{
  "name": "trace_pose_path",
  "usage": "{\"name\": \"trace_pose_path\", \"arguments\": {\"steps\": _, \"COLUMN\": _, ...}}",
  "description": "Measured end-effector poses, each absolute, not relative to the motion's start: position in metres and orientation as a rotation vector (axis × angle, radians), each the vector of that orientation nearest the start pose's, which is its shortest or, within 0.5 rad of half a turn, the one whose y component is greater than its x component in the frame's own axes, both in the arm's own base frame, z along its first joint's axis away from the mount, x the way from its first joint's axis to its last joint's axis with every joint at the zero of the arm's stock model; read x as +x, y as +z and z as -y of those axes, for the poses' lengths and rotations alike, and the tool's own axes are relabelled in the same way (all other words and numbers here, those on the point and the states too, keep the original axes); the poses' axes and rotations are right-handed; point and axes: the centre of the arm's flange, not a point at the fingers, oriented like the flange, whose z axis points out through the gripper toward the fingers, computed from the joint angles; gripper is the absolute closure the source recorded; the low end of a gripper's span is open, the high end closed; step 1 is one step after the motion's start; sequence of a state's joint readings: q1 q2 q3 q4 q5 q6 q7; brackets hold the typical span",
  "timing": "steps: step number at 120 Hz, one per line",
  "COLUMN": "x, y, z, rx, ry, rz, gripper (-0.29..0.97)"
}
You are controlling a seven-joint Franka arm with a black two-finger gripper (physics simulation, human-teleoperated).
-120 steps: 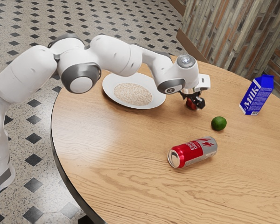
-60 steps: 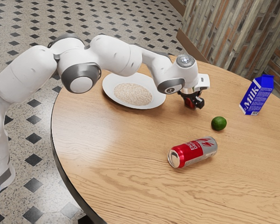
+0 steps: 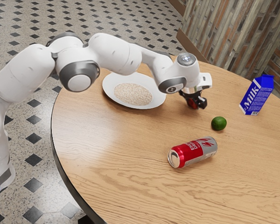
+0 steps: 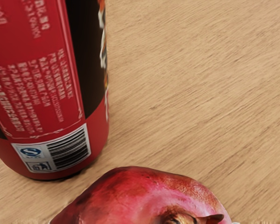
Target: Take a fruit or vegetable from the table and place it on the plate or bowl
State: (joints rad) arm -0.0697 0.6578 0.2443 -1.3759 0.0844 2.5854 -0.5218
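Note:
My black gripper [image 3: 193,101] is shut on a red pomegranate [image 3: 192,102], holding it just above the wooden table [image 3: 130,154], to the exterior view's right of the plate. The wrist view has the same pomegranate [image 4: 144,198] close under my hand, its brown crown showing. The white plate [image 3: 108,91] carries a round patch of pale grains and lies near the table's far edge, partly behind my forearm. A green lime [image 3: 219,123] rests on the table, to the exterior view's right of the gripper and nearer the front.
A red soda can [image 3: 192,151] lies on its side in front of the lime; the wrist view has a different, upright can [image 4: 42,84] beside the pomegranate. A blue milk carton [image 3: 256,94] stands at the far right. Bare wood spreads over the table's front half.
My hand has risen slightly with the pomegranate between its fingers. The lime, can, carton and plate have stayed put.

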Motion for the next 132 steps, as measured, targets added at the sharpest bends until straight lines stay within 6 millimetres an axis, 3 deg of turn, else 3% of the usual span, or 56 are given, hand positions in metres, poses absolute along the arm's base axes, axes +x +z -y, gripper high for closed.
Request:
{"name": "trace_pose_path", "arguments": {"steps": 16, "x": 0.763, "y": 0.409, "z": -0.073, "rx": -2.830, "ry": -0.900, "rz": 0.778, "gripper": 0.28}}
{"name": "trace_pose_path", "arguments": {"steps": 32, "x": 0.755, "y": 0.430, "z": -0.068, "rx": -2.842, "ry": -0.922, "rz": 0.785, "gripper": 0.28}}
{"name": "trace_pose_path", "arguments": {"steps": 68, "x": 0.707, "y": 0.482, "z": -0.047, "rx": -2.905, "ry": -0.933, "rz": 0.805, "gripper": 0.28}}
{"name": "trace_pose_path", "arguments": {"steps": 83, "x": 0.670, "y": 0.517, "z": -0.039, "rx": -2.930, "ry": -0.945, "rz": 0.824, "gripper": 0.29}}
{"name": "trace_pose_path", "arguments": {"steps": 111, "x": 0.589, "y": 0.582, "z": -0.050, "rx": -2.936, "ry": -0.987, "rz": 0.901, "gripper": 0.28}}
{"name": "trace_pose_path", "arguments": {"steps": 132, "x": 0.543, "y": 0.592, "z": -0.096, "rx": -2.887, "ry": -0.951, "rz": 1.046, "gripper": 0.28}}
